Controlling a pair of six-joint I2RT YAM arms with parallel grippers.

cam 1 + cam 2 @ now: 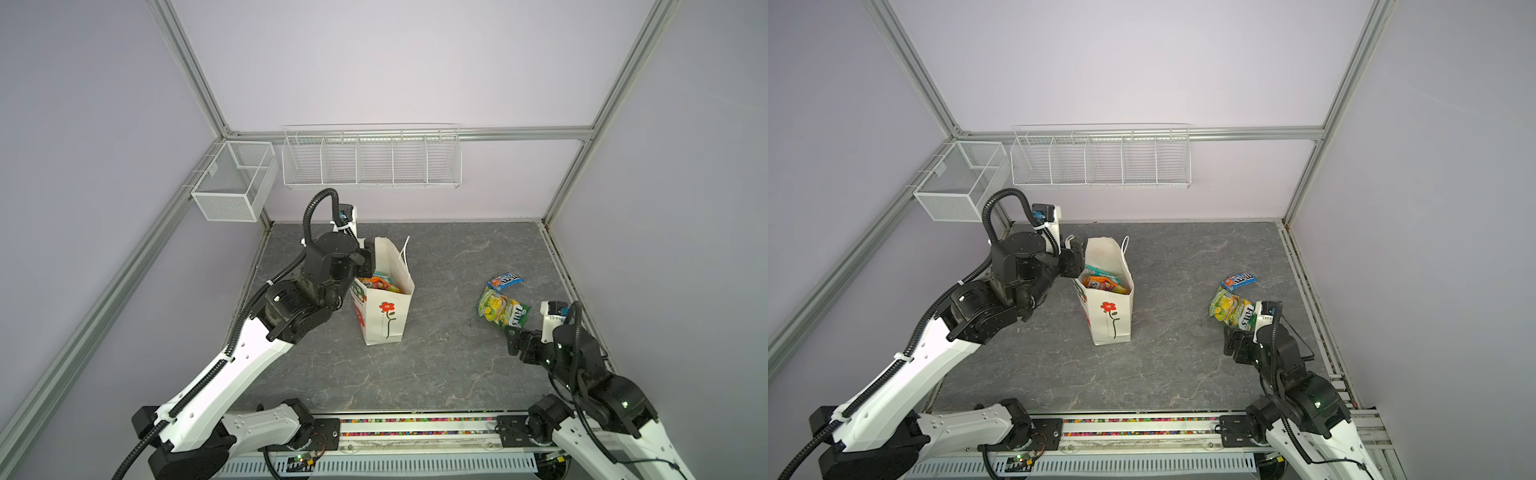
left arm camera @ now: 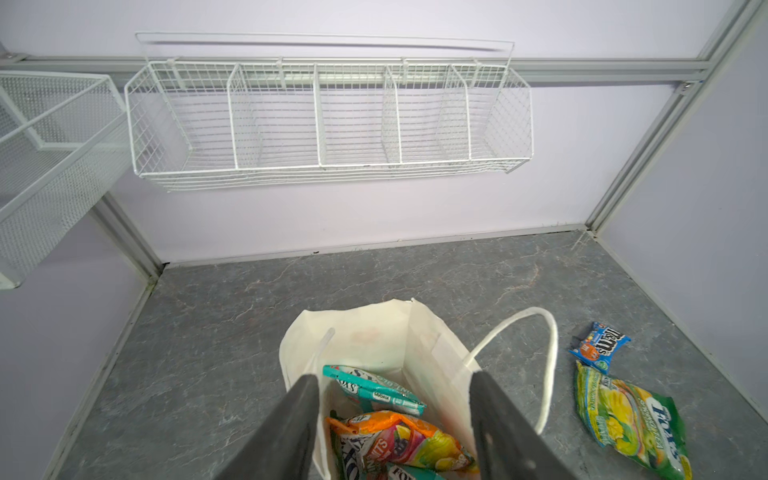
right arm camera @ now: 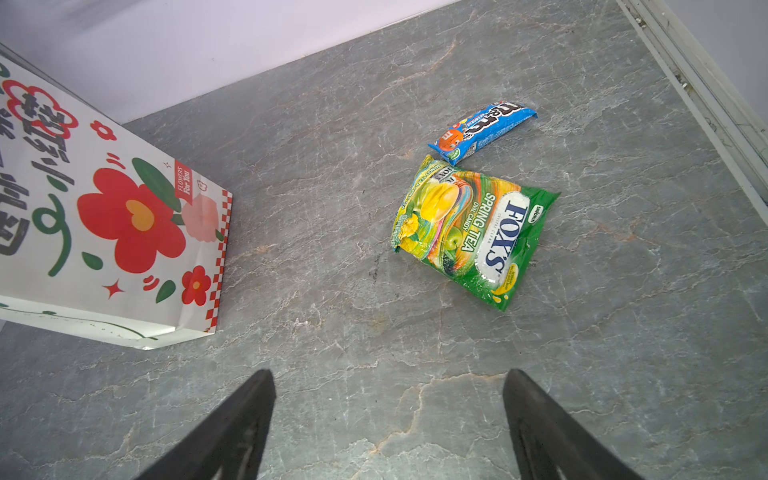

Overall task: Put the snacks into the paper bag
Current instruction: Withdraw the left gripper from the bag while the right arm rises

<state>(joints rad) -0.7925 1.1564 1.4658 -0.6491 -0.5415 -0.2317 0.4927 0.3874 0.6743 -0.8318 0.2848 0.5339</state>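
The paper bag (image 1: pixel 386 316) (image 1: pixel 1111 316) (image 3: pixel 104 228) stands upright left of centre, cream-white with red flowers. A teal packet (image 2: pixel 370 388) and an orange packet (image 2: pixel 399 440) lie inside it. My left gripper (image 2: pixel 395 386) (image 1: pixel 368 257) hangs open over the bag's mouth with nothing between its fingers. A green-yellow FOX'S packet (image 1: pixel 503 312) (image 3: pixel 469 228) and a blue M&M's packet (image 1: pixel 505 281) (image 3: pixel 482 131) lie flat on the table at the right. My right gripper (image 3: pixel 390 374) (image 1: pixel 513 336) is open and empty, just short of the FOX'S packet.
A long white wire basket (image 1: pixel 372 160) with several compartments hangs on the back wall, and a mesh basket (image 1: pixel 232 183) on the left wall. An aluminium rail (image 1: pixel 561 266) runs along the table's right edge close to the loose packets.
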